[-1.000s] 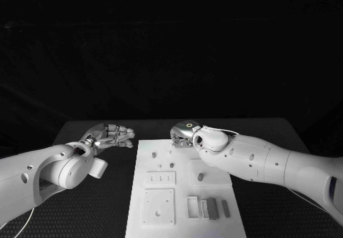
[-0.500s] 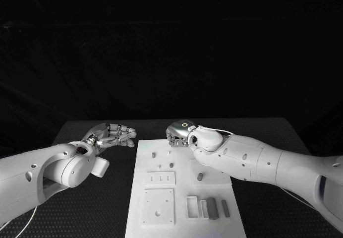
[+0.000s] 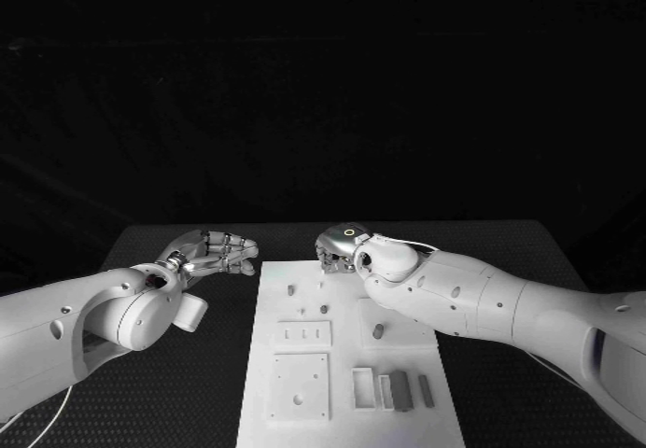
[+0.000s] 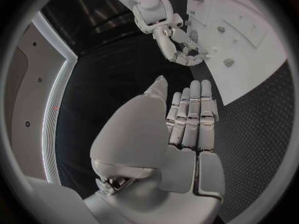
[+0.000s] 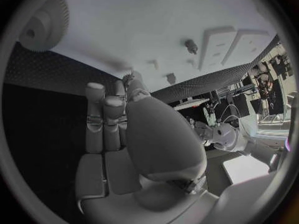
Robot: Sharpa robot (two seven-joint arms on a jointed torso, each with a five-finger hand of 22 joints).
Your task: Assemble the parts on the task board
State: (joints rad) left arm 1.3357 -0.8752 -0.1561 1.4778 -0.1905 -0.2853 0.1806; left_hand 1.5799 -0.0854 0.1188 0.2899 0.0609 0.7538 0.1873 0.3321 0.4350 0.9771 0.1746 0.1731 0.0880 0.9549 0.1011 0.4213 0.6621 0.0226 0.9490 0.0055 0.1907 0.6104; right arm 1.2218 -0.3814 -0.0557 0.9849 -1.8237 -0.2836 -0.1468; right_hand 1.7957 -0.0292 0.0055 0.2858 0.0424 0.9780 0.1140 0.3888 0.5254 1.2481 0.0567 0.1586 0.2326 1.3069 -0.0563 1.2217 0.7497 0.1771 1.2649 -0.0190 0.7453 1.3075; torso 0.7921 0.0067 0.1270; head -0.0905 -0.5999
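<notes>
Left hand [image 3: 209, 254]: left of centre in the head view, over black table [image 3: 189, 373] just off the far-left corner of the task board [image 3: 344, 411]. Fingers curled inward in the head view, lying close together side by side in the left wrist view [image 4: 190, 119]; nothing seen held, no contact with the board.

Right hand [image 3: 342, 248]: at centre of the head view, above the far edge of the board, its fingers partly hidden there beneath the back of the hand. Fingers [image 5: 99, 119] held close together and bent at the tips in the right wrist view; in the left wrist view the same hand [image 4: 181, 47] with fingers curled down toward the board's edge. Whether anything is pinched, or whether the fingertips touch the board: cannot tell.

Task board: white plate running from centre to the bottom edge of the head view, lying flat on the table. Upper half: several small parts and one small dark part [image 3: 378, 330] right of centre. Middle: raised rectangular block with slots [image 3: 303, 334]. Lower left: larger square plate [image 3: 299, 386] with holes. Lower right: open rectangular frame [image 3: 362, 389], with grey bar parts [image 3: 399, 392] lying side by side just to its right.
</notes>
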